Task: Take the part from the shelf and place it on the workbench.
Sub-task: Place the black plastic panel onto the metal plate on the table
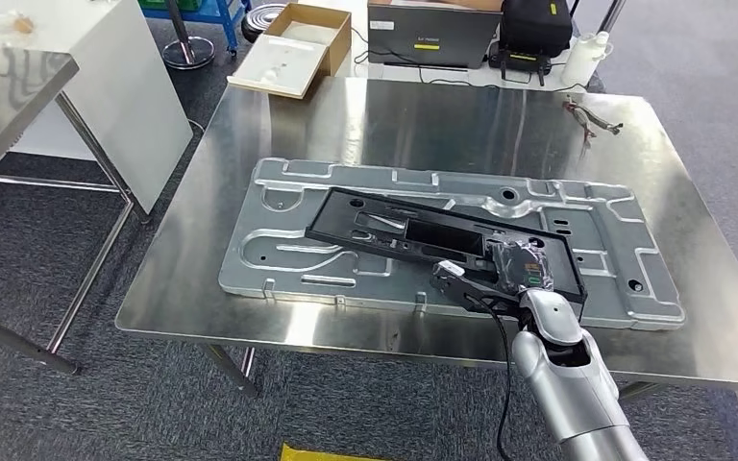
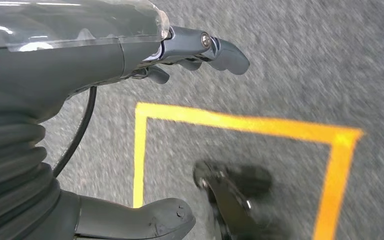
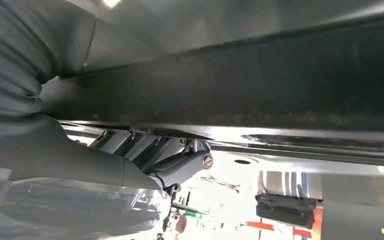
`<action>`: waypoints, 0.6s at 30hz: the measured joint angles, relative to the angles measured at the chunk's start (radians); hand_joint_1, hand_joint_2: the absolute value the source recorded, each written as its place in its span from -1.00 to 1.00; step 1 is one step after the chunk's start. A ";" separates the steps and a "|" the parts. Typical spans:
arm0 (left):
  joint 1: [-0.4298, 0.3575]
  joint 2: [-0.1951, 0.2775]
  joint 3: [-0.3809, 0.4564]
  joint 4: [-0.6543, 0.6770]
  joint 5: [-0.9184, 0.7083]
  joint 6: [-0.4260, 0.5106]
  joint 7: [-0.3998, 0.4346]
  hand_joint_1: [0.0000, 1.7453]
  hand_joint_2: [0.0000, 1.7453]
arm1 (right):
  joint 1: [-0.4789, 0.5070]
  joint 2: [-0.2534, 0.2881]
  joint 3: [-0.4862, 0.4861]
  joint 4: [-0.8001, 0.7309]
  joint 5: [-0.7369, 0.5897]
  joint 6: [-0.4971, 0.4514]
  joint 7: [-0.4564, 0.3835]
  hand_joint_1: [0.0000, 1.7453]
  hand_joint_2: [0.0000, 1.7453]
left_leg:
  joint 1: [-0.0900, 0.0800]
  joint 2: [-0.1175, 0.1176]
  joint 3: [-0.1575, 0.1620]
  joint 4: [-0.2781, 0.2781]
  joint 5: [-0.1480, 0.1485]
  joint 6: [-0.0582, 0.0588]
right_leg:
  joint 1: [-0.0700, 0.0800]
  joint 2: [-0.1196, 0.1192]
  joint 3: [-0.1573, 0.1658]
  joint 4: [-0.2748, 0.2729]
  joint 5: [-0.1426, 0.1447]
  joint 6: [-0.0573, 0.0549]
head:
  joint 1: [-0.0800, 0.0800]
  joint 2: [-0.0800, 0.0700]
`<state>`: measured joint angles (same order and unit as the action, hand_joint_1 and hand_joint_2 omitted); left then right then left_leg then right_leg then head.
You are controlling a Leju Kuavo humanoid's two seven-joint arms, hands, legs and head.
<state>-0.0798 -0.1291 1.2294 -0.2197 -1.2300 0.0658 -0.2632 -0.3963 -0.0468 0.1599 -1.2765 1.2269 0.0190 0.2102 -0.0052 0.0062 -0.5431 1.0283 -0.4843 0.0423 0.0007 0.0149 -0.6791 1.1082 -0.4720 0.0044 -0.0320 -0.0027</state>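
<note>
The steel tabletop (image 1: 413,115) spreads ahead of the right robot hand (image 1: 500,272), which reaches over its near edge; on it, under and beyond that hand, lies a large embossed silver metal panel (image 1: 279,230), flat and stretching well to both sides; the task's part, a long black plastic frame (image 1: 394,230), is held slantwise over the panel, its near right end under the right robot hand, its other end running off to the hand's left; the right robot hand holds that end, thumb on one face and fingers (image 3: 180,165) on the other in the right wrist view, the frame's dark edge (image 3: 260,95) running between them; beyond the hand, behind the tabletop's far edge, stand an open cardboard box (image 1: 298,43), a grey case (image 1: 430,34) and a black bag (image 1: 535,29); a small bundle of wires (image 1: 591,115) lies at the far right of the tabletop; the left robot hand (image 2: 145,130) hangs over grey carpet (image 2: 305,65) marked with yellow tape (image 2: 240,122), its fingers apart and holding nothing.
</note>
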 joint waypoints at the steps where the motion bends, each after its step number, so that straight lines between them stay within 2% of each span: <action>1: -0.001 -0.002 0.001 0.000 0.000 -0.001 0.000 -1.00 1.00 | -0.001 0.001 0.000 0.000 0.001 0.000 -0.001 1.00 1.00 | -0.001 -0.001 0.008 -0.001 -0.009 -0.004 | 0.006 0.002 0.009 -0.045 0.036 -0.009 | 0.001 0.000; 2: -0.003 -0.003 0.003 0.001 0.001 -0.001 0.001 -1.00 1.00 | -0.002 0.002 -0.001 0.000 0.002 0.001 -0.001 1.00 1.00 | -0.001 -0.003 0.014 -0.001 -0.014 -0.010 | 0.010 0.005 0.014 -0.071 0.059 -0.018 | 0.001 0.000; 4: -0.005 -0.004 0.006 0.001 0.002 -0.002 0.001 -1.00 1.00 | -0.007 0.004 -0.001 0.000 0.004 0.002 -0.002 1.00 1.00 | 0.000 -0.006 0.025 0.003 -0.015 -0.023 | 0.013 0.008 0.028 -0.087 0.058 -0.029 | 0.003 0.000; 6: -0.004 -0.002 0.009 0.001 0.002 -0.001 0.001 -1.00 1.00 | -0.011 0.004 -0.001 -0.001 0.005 0.002 -0.002 1.00 1.00 | 0.001 -0.006 0.027 0.032 -0.022 -0.034 | 0.007 0.008 0.058 -0.101 0.058 -0.039 | 0.003 0.000; 7: -0.006 -0.002 0.011 0.001 0.003 0.000 0.000 -1.00 1.00 | -0.013 0.002 -0.001 -0.001 0.005 0.004 -0.003 1.00 1.00 | 0.003 -0.006 0.012 0.066 -0.037 -0.039 | 0.003 0.007 0.071 -0.105 0.056 -0.042 | 0.003 0.000; 8: -0.007 -0.001 0.012 0.001 0.003 0.000 0.000 -1.00 1.00 | -0.014 0.000 0.000 -0.001 0.005 0.005 -0.004 1.00 1.00 | 0.007 -0.006 -0.017 0.117 -0.060 -0.043 | 0.000 0.006 0.080 -0.108 0.053 -0.044 | 0.002 0.000; 10: -0.008 -0.001 0.014 0.001 0.005 0.002 0.001 -1.00 1.00 | -0.015 -0.003 0.000 0.000 0.005 0.006 -0.005 1.00 1.00 | 0.017 -0.005 -0.090 0.225 -0.108 -0.055 | -0.004 0.006 0.088 -0.108 0.044 -0.046 | 0.002 0.000; 11: -0.006 0.000 0.015 0.001 0.006 0.002 0.001 -1.00 1.00 | -0.014 -0.004 0.000 0.000 0.005 0.007 -0.005 1.00 1.00 | 0.022 -0.005 -0.117 0.252 -0.114 -0.062 | -0.007 0.007 0.092 -0.108 0.039 -0.043 | 0.002 0.000; 12: -0.005 0.001 0.015 0.001 0.007 0.002 0.001 -1.00 1.00 | -0.013 -0.005 0.000 0.000 0.006 0.007 -0.005 1.00 1.00 | 0.028 -0.005 -0.127 0.246 -0.098 -0.069 | -0.010 0.009 0.097 -0.107 0.033 -0.039 | 0.002 0.000; 13: -0.004 0.002 0.016 0.001 0.008 0.002 0.001 -1.00 1.00 | -0.012 -0.007 0.000 0.001 0.006 0.008 -0.005 1.00 1.00 | 0.033 -0.004 -0.121 0.207 -0.060 -0.075 | -0.014 0.010 0.104 -0.106 0.026 -0.034 | 0.002 0.000; 14: -0.004 0.002 0.016 0.001 0.010 0.002 0.000 -1.00 1.00 | -0.012 -0.011 0.000 0.003 0.006 0.009 -0.006 0.50 0.50 | 0.037 -0.002 -0.103 0.143 -0.010 -0.081 | -0.017 0.010 0.112 -0.103 0.019 -0.027 | 0.002 0.000; 15: -0.004 0.002 0.016 0.001 0.011 0.001 0.000 -1.00 1.00 | -0.012 -0.017 0.000 0.005 0.005 0.010 -0.006 0.00 0.00 | 0.038 0.000 -0.085 0.084 0.021 -0.086 | -0.020 0.010 0.117 -0.099 0.012 -0.019 | 0.002 0.000; 16: -0.005 0.002 0.016 0.001 0.012 0.000 0.000 -1.00 1.00 | -0.012 -0.023 0.000 0.006 0.005 0.011 -0.006 -0.50 -0.50 | 0.038 0.002 -0.071 0.039 0.038 -0.083 | -0.021 0.009 0.118 -0.094 0.005 -0.012 | 0.002 0.000; 17: -0.006 0.002 0.016 0.001 0.011 -0.001 0.000 -1.00 1.00 | -0.011 -0.028 0.000 0.008 0.004 0.012 -0.007 -1.00 -1.00 | 0.036 0.004 -0.066 0.016 0.045 -0.077 | -0.019 0.008 0.117 -0.090 0.001 -0.004 | 0.002 0.000; 18: -0.006 0.002 0.016 0.002 0.009 -0.001 0.001 -1.00 1.00 | -0.010 -0.032 0.000 0.010 0.003 0.013 -0.007 -1.00 -1.00 | 0.033 0.004 -0.067 0.014 0.038 -0.067 | -0.018 0.008 0.115 -0.088 -0.002 0.002 | 0.003 0.000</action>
<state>-0.0863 -0.1272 1.2452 -0.2182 -1.2214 0.0646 -0.2619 -0.4067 -0.0788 0.1602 -1.2663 1.2298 0.0317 0.2029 0.0274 0.0098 -0.6105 1.0423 -0.4460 -0.0251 -0.0169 0.0224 -0.5640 1.0200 -0.4744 0.0067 -0.0294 -0.0027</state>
